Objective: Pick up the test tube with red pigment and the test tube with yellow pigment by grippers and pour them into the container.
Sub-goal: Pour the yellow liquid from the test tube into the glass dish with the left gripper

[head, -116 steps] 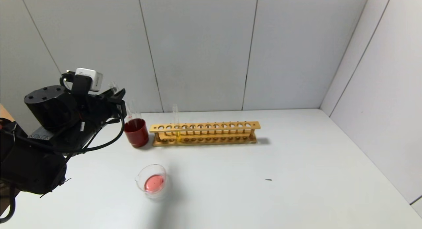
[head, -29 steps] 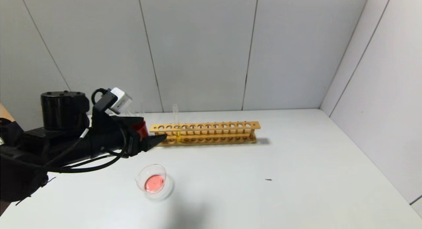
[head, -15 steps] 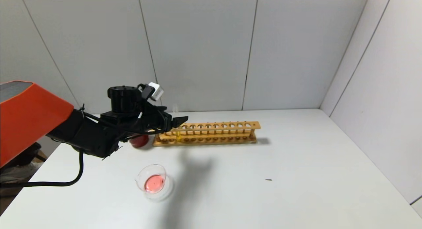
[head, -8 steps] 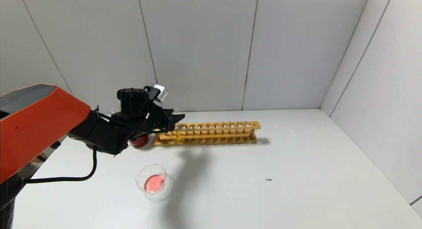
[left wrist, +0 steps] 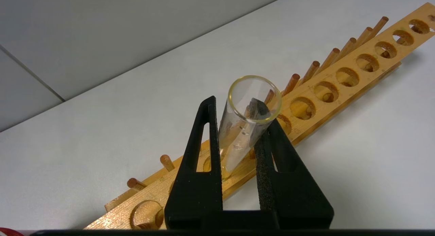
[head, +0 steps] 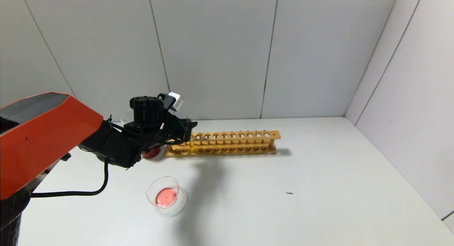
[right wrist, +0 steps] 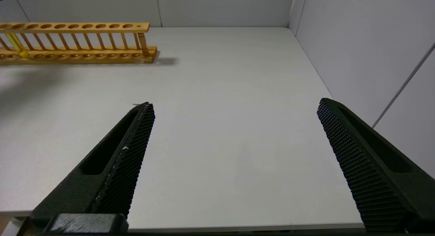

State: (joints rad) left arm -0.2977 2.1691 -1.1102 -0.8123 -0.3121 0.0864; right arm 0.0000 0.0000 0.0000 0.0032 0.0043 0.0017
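Grey wall panels close in a white table (head: pixel 319 189), with the wooden rack (head: pixel 241 141) along its far edge. My left gripper (left wrist: pixel 234 127) has its fingers closed on the test tube with yellow pigment (left wrist: pixel 246 123), standing near-upright in a hole at the rack's left end. Its long axis runs straight up, so I judge the lift must go vertically before I swing near and left to the container (head: pixel 165 196), already holding pink-red liquid. My right gripper (right wrist: pixel 234 154) idles wide open, holding nothing, over the table's right side.

Yellow-pigment test tube (left wrist: pixel 243 127) upright in wooden rack (head: pixel 234 141) (clamped); clear container (head: pixel 164 194) with red liquid nearer
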